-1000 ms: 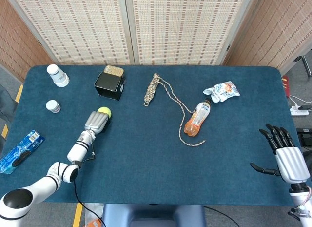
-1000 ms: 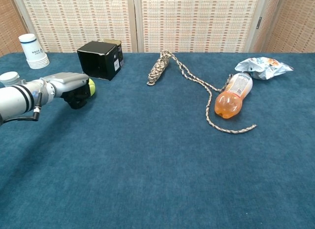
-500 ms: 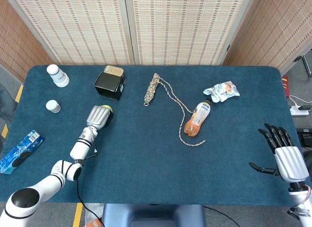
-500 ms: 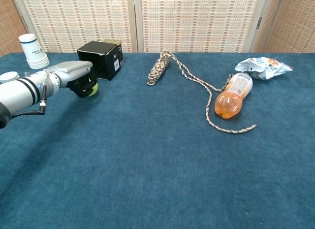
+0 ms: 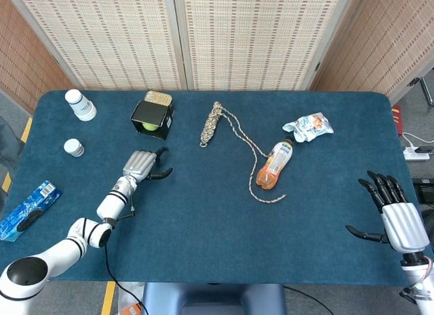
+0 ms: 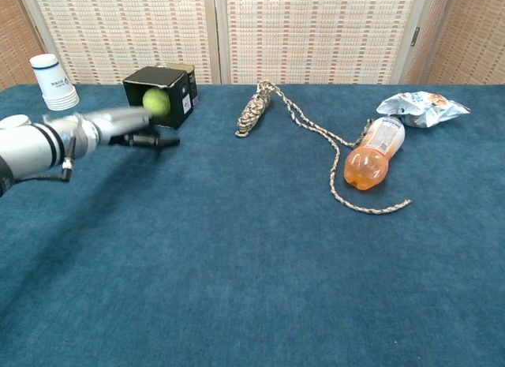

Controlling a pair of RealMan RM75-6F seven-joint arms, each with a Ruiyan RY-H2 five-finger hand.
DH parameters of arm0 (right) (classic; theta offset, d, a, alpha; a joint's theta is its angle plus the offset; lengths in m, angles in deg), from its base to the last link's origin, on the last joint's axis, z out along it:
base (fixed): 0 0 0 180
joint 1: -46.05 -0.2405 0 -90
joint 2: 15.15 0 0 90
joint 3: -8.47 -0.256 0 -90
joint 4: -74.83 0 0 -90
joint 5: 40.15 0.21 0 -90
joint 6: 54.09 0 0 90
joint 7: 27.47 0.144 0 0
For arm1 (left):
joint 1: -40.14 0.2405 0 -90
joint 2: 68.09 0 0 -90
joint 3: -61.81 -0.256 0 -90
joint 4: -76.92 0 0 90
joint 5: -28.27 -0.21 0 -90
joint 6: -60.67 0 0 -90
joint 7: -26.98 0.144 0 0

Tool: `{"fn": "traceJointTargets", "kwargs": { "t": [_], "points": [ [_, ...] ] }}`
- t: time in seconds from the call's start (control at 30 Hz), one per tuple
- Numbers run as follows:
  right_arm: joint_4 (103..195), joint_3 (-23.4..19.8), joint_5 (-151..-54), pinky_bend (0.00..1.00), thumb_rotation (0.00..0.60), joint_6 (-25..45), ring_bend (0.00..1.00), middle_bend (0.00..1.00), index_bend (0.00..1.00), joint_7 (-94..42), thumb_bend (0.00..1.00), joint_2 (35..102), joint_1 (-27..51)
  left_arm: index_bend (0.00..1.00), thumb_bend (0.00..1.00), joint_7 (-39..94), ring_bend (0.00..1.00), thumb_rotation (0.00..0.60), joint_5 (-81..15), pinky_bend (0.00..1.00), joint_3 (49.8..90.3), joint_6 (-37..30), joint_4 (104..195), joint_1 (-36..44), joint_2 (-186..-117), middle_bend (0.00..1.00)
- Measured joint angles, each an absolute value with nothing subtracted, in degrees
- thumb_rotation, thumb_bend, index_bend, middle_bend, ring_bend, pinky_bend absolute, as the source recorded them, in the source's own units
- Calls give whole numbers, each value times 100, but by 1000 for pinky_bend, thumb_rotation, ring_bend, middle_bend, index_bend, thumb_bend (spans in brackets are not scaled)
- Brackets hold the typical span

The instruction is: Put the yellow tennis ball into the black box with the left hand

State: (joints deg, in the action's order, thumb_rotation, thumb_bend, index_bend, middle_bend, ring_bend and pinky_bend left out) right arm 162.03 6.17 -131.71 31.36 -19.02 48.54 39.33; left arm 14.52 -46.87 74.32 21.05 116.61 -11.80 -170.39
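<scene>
Two hands are in sight, and neither holds anything. At the worktop's left side the left arm reaches from the near-left corner toward the far edge, forearm low over the blue cloth. Its left hand lies flat, palm down, with the fingers straightened and the thumb held apart, pointing toward the black box in the chest view. That hand sits just short of the black box, not touching it. The tennis ball rests inside the box's open front, which faces the robot; the chest view shows its yellow-green face framed by the dark walls.

Near the worktop's right near corner the right hand hangs off the edge, fingers stretched apart and thumb out to the side, empty.

Along the far-left edge stands a stack of white cups, with a small white jar nearer the robot. A braided rope runs from the far middle toward an orange bottle lying on its side, beside a crumpled snack bag.
</scene>
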Motion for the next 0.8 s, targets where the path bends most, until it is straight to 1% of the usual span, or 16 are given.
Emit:
{"fn": "traceJointTargets", "kwargs": {
  "t": [0.07, 0.13, 0.33, 0.47, 0.8],
  "points": [
    [16192, 623, -13192, 0, 600, 3151, 0, 19, 145, -1909, 0, 4862, 3933, 0, 260, 1397, 0, 2, -4715, 0, 7433, 1692, 11601, -1165, -17054, 0],
    [16189, 628, -13203, 0, 600, 3144, 0, 19, 145, -1921, 0, 4867, 3926, 0, 260, 1358, 0, 4, -4730, 0, 7425, 1536, 11532, -1151, -17072, 0],
    [16157, 628, -13250, 0, 600, 3206, 0, 19, 153, -1923, 0, 4892, 3926, 0, 260, 1291, 0, 3, -4744, 0, 7327, 1840, 11308, -1121, -17137, 0],
    [16146, 626, -13243, 0, 600, 3213, 0, 20, 154, -1914, 0, 4898, 3927, 0, 259, 1290, 0, 3, -4750, 0, 7282, 1906, 11275, -1119, -17135, 0],
    [16128, 646, -13303, 0, 600, 3275, 0, 20, 159, -1823, 0, 4884, 3939, 0, 260, 1449, 0, 3, -4697, 0, 7297, 1841, 11441, -1078, -17008, 0]
  ]
}}
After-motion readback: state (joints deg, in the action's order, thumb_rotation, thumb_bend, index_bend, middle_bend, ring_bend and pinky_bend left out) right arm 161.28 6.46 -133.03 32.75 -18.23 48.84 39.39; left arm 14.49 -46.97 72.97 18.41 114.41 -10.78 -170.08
